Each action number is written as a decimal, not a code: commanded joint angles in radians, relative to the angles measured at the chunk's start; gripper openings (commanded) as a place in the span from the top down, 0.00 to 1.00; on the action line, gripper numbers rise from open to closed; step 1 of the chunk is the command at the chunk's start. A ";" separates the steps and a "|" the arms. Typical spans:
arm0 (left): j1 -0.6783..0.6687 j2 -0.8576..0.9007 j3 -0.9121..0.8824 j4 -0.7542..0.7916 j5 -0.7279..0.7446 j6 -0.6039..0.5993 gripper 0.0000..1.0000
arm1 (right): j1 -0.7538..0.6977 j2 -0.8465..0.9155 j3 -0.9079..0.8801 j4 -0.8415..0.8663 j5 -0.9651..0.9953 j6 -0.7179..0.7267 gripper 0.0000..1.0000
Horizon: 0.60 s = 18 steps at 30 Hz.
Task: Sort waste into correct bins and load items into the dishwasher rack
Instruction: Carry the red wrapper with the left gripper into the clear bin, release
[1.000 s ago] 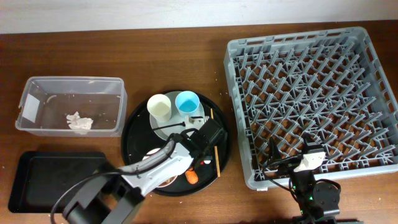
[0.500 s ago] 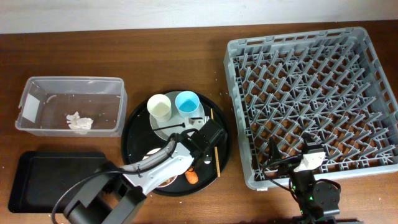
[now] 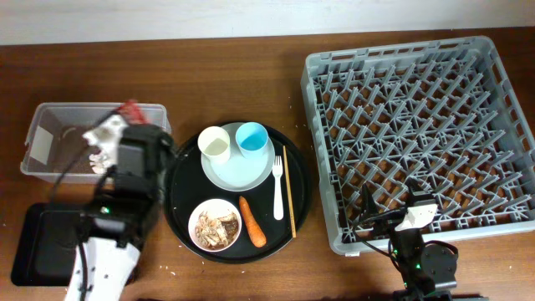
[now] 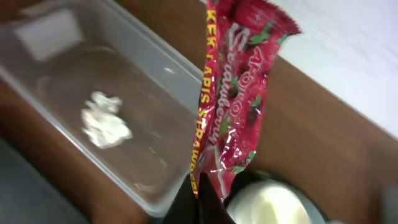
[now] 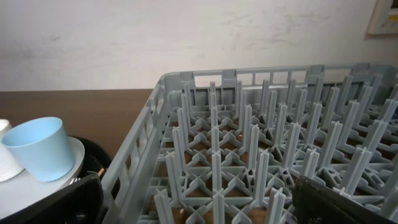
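Note:
My left gripper (image 3: 117,125) is shut on the small red snack wrapper (image 4: 236,99) and holds it hanging above the right end of the clear tub (image 3: 50,125); the jaws (image 4: 202,199) pinch its lower end. A crumpled white napkin (image 4: 106,124) lies in the tub. On the round black tray sit a cream cup (image 3: 215,143) and a light blue cup (image 3: 252,137) on the plate (image 3: 234,174), a bowl (image 3: 216,224) of brown scraps, a carrot (image 3: 252,221), a white fork (image 3: 278,188) and a chopstick (image 3: 288,192). My right gripper (image 5: 199,205) is open at the near left corner of the grey rack (image 3: 418,125).
The shallow black rectangular tray (image 3: 42,242) lies at the front left, partly under my left arm. The round black tray (image 3: 180,201) sits between the tub and the rack. Bare wooden table lies along the back edge.
My left arm has swung from the round tray to the left, and now hangs over the clear tub with the red wrapper. The bowl, carrot and fork are uncovered. The right arm has not moved.

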 commanded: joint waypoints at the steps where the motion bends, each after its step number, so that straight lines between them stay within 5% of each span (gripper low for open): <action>1: 0.200 0.141 0.011 0.092 0.109 0.015 1.00 | -0.005 -0.003 -0.005 -0.003 0.002 -0.001 0.01; 6: 0.399 0.454 0.011 0.293 0.466 0.015 0.96 | -0.005 -0.003 -0.005 -0.003 0.002 -0.001 0.01; 11: 0.425 0.498 0.011 0.332 0.525 0.016 0.46 | -0.005 -0.003 -0.005 -0.003 0.002 -0.001 0.01; 12: 0.425 0.498 0.011 0.333 0.525 0.019 0.43 | -0.005 -0.003 -0.005 -0.004 0.002 -0.001 0.01; 15: 0.425 0.458 0.066 0.313 0.591 0.121 0.43 | -0.005 -0.003 -0.005 -0.003 0.002 -0.001 0.01; 18: 0.413 0.340 0.163 0.114 0.609 0.131 0.43 | -0.005 -0.003 -0.005 -0.003 0.002 -0.001 0.01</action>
